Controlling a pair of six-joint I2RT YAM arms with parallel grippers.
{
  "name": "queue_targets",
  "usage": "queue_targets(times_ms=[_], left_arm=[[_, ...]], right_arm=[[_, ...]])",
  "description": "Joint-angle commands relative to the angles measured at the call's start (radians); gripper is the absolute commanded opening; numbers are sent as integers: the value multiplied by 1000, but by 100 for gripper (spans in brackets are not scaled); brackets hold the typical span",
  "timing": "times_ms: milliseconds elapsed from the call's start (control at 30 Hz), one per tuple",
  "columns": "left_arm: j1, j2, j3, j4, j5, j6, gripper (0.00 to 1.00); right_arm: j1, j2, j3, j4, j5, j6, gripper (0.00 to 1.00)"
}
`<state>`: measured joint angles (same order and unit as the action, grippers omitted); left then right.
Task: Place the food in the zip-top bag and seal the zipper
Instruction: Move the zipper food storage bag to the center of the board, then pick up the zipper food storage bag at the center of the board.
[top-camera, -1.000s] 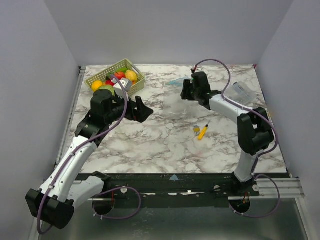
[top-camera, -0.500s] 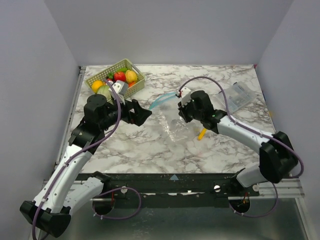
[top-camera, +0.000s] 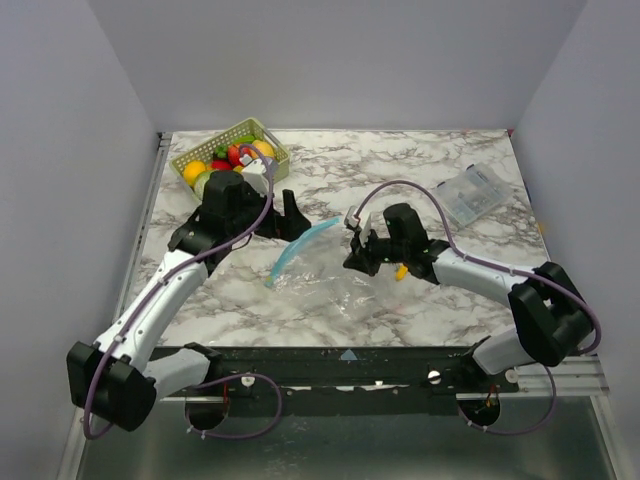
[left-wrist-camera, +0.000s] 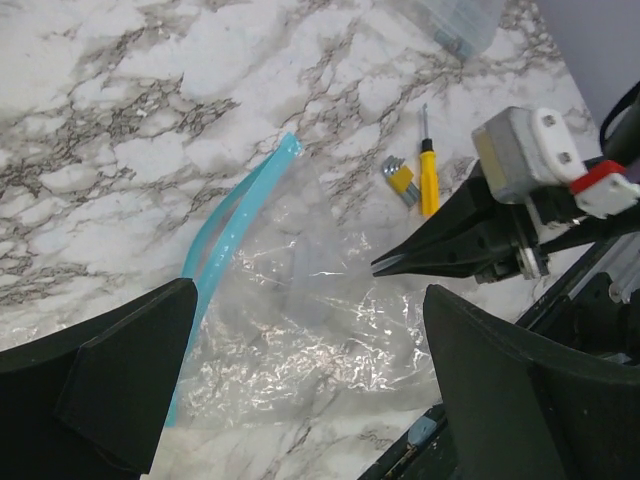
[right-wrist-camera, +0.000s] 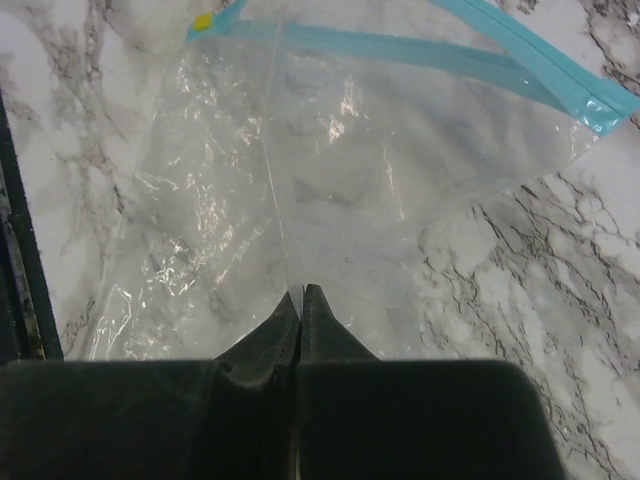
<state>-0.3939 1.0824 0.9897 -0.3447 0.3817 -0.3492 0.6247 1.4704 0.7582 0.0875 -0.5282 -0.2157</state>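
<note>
The right arm has pulled the zip-top bag (top-camera: 325, 285) closer to the front edge of the desk (top-camera: 420, 160), and the left arm has stayed nearly where it was; the right gripper (right-wrist-camera: 301, 295) is squeezed tight shut with a bit of the bag's clear plastic pinched at its tips; the bag lies crinkled on the desk in the middle, between the two arms; the zipper (top-camera: 298, 243) curves along the bag's left side, away from the right gripper; the left gripper (left-wrist-camera: 310, 400) hangs over the bag with its jaws spread wide and nothing in them; the food (top-camera: 238, 153) sits in a green basket (top-camera: 210, 140) at the far left corner, well apart from the bag; a thin yellow stick (left-wrist-camera: 428, 185) lies on the desk just beside the right gripper.
</note>
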Motion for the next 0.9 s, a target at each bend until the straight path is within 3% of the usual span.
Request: queue_targets(times_ms=[0, 167, 333, 600, 767, 867], left_arm=[[12, 128, 80, -82, 9, 34, 98], [21, 275, 122, -110, 88, 14, 99], [22, 446, 252, -252, 109, -3, 99], [22, 502, 191, -184, 175, -49, 98], [21, 525, 167, -145, 263, -73, 94], [22, 537, 170, -137, 303, -83, 85]], right_arm=[[-4, -9, 27, -12, -140, -39, 1], [-3, 0, 34, -48, -175, -45, 0], [-3, -12, 17, -33, -183, -31, 1], [-3, -32, 4, -19, -175, -19, 1], [-3, -31, 2, -12, -171, -13, 1], [-4, -32, -10, 4, -171, 2, 1]])
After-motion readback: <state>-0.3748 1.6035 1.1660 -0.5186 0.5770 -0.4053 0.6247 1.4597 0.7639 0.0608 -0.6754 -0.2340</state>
